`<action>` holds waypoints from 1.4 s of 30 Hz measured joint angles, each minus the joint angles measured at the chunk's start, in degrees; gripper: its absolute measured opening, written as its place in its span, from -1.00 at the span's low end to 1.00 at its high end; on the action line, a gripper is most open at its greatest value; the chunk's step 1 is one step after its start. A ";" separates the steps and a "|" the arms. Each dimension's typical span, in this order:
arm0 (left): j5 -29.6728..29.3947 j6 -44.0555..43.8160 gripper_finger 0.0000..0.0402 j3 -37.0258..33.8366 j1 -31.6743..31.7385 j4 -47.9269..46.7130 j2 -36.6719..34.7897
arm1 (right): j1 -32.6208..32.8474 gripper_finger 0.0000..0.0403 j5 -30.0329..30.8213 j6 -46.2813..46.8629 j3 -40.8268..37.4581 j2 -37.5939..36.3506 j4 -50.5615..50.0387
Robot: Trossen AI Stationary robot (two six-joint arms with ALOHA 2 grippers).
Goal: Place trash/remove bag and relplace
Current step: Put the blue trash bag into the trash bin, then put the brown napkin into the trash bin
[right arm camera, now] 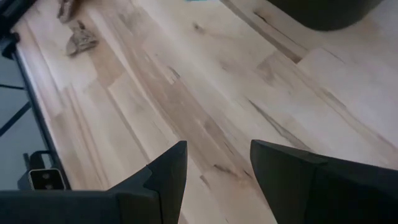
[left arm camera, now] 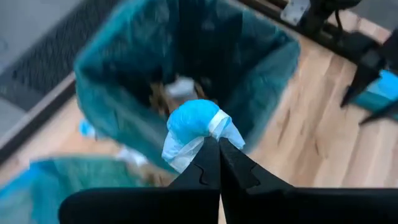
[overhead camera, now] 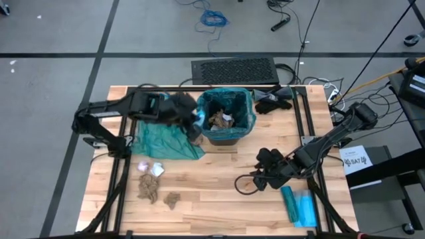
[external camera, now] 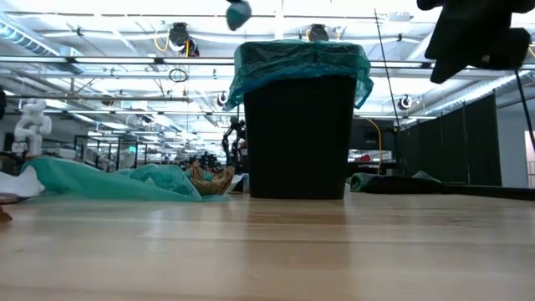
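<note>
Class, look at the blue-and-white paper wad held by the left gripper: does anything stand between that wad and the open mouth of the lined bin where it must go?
Nothing visible does. The left gripper is shut on the blue-and-white wad by the bin, whose teal-lined mouth is open, with only earlier trash lying at the bottom.

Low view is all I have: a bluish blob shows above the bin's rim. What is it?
Observer: A pale-blue and white paper wad, pinched in the shut left gripper above the bin.
Operator: Anything inside the bin?
Observer: Yes, brown and white wads lie in its teal liner.
Operator: And the right gripper?
Observer: The right gripper is open and empty, over bare table.
</note>
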 joint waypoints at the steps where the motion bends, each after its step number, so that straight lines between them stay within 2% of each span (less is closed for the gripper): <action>1: 0.82 2.08 -1.00 0.00 1.18 1.40 0.39 | 0.00 -0.16 0.03 0.85 0.00 0.44 0.02; 8: 3.89 12.75 -1.00 -0.02 5.96 7.73 3.46 | 0.00 -0.16 -0.03 4.80 -0.02 3.67 0.54; 21: 4.18 20.50 -0.99 -0.04 9.11 9.26 6.48 | 0.00 -0.16 -0.07 7.21 -0.02 6.23 2.23; 25: 6.26 22.61 -0.88 -0.04 9.06 9.44 7.69 | 0.00 -0.16 -0.05 8.49 -0.02 6.32 2.65; 33: 7.06 22.47 -0.52 -0.07 9.06 9.31 8.62 | 0.02 -0.16 -0.06 8.55 -0.04 6.32 3.54; 37: 7.06 22.29 -0.49 -0.07 8.52 7.71 7.54 | 0.00 -0.16 -0.07 8.11 -0.04 6.32 3.46; 42: 7.03 15.61 -0.49 -0.07 6.63 1.61 3.10 | 0.00 -0.16 -0.07 6.73 -0.04 6.32 3.44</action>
